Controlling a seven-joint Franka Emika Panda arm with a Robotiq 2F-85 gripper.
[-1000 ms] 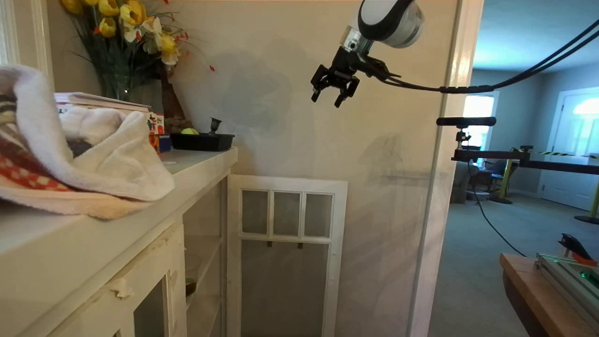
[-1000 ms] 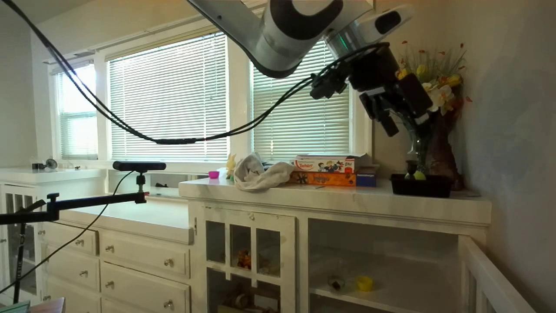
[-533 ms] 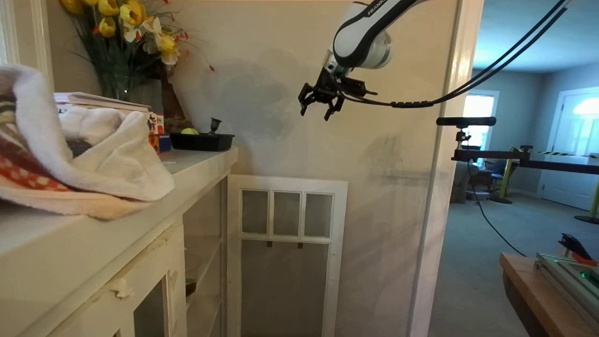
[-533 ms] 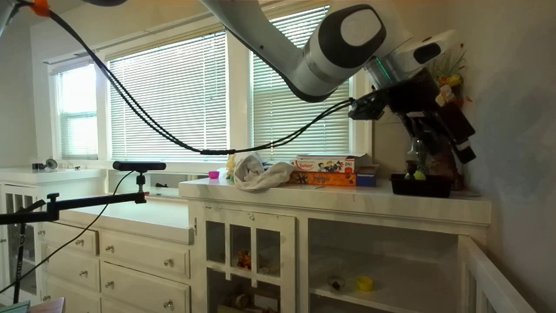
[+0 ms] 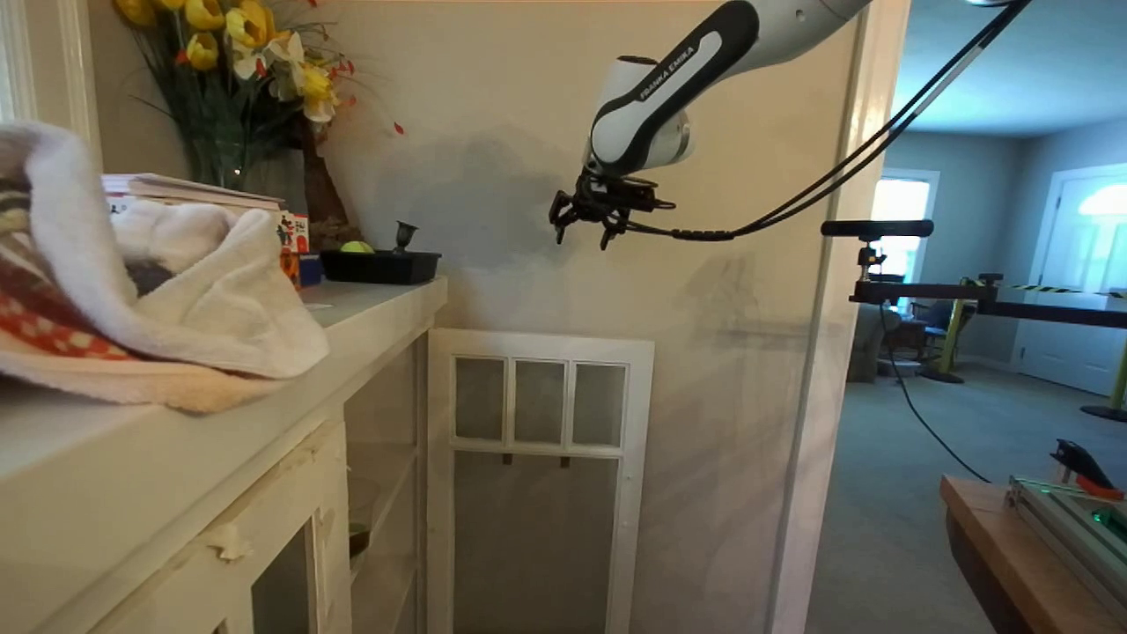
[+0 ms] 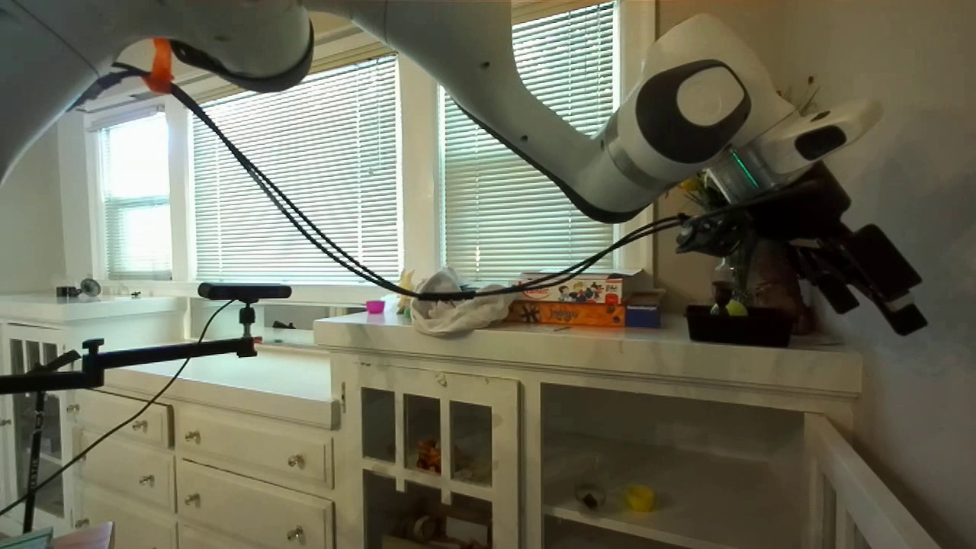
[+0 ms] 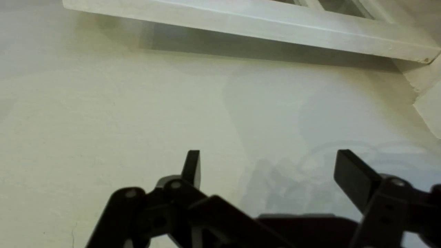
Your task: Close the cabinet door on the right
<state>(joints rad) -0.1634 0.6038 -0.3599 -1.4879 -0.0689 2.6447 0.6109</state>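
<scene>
The white cabinet door (image 5: 541, 345) stands open, swung out from the cabinet alongside the wall. It is seen nearly edge-on in an exterior view (image 6: 862, 476). Its top rail crosses the upper part of the wrist view (image 7: 241, 26), with a shadowed gap between it and the wall. Its lower part is cut off in all views. My gripper (image 5: 583, 238) hangs above the door, apart from it, with fingers pointing down. It also shows near the wall in an exterior view (image 6: 875, 311). In the wrist view the fingers (image 7: 267, 155) are wide apart with nothing between them.
The cabinet's counter (image 6: 595, 347) ends near the door's hinge side. On it stand a black tray (image 6: 740, 326), flowers (image 5: 251, 53), game boxes (image 6: 583, 313) and a towel (image 5: 220, 308). The wall (image 5: 740, 220) is close behind the gripper. A yellow cup (image 6: 639, 498) sits inside the cabinet.
My gripper has come down toward the door's top, moving right toward the wall in an exterior view. It stays open. The door has not moved.
</scene>
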